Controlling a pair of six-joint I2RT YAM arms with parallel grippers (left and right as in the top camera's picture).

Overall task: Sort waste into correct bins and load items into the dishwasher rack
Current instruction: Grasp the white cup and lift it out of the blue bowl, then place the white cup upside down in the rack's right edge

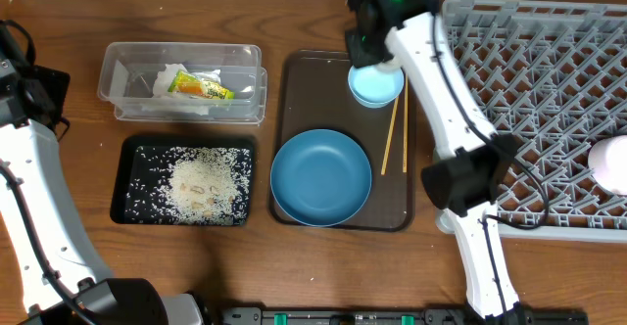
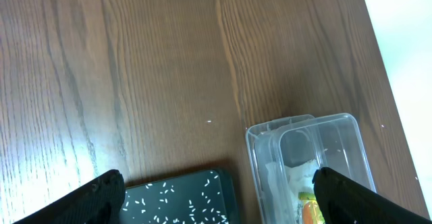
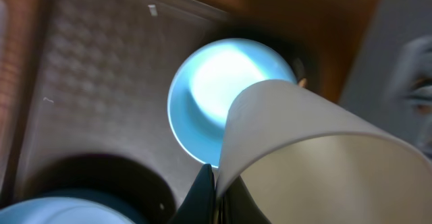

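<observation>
overhead / right arm: the right arm (image 1: 441,85) reaches across the brown serving tray (image 1: 294,100), its wrist over the light-blue bowl (image 1: 375,90) at the far corner; the cup is hard to make out here.
overhead / items: the large blue plate (image 1: 320,178) sits on the near half of the serving tray. The chopsticks (image 1: 395,134) lie just beside it, along the tray's right side. The white bowl (image 1: 612,163) is in the dishwasher rack (image 1: 549,61) at the right edge.
overhead / waste: rice (image 1: 201,183) is in the black tray (image 1: 132,147); the wrapper (image 1: 199,87) and napkin (image 1: 157,78) are in the clear tub (image 1: 113,66) (the sorting looks done).
left wrist / left gripper: the left gripper (image 2: 217,183) has its fingers spread wide with nothing between them, above the table near the ends of the black tray and tub.
right wrist / right gripper: the right gripper (image 3: 208,183) is clenched on the rim of the small white cup (image 3: 317,156).
right wrist / cup place: it is tilted over the light-blue bowl (blur; cannot tell whether they touch).
handling / cup: probably light, stiff, with a smooth wall and so slippery, and breakable if dropped.
handling / hold: pinching the thin wall at the rim suits it, but a one-sided grip lets it swing, so it should go slowly to the rack.
</observation>
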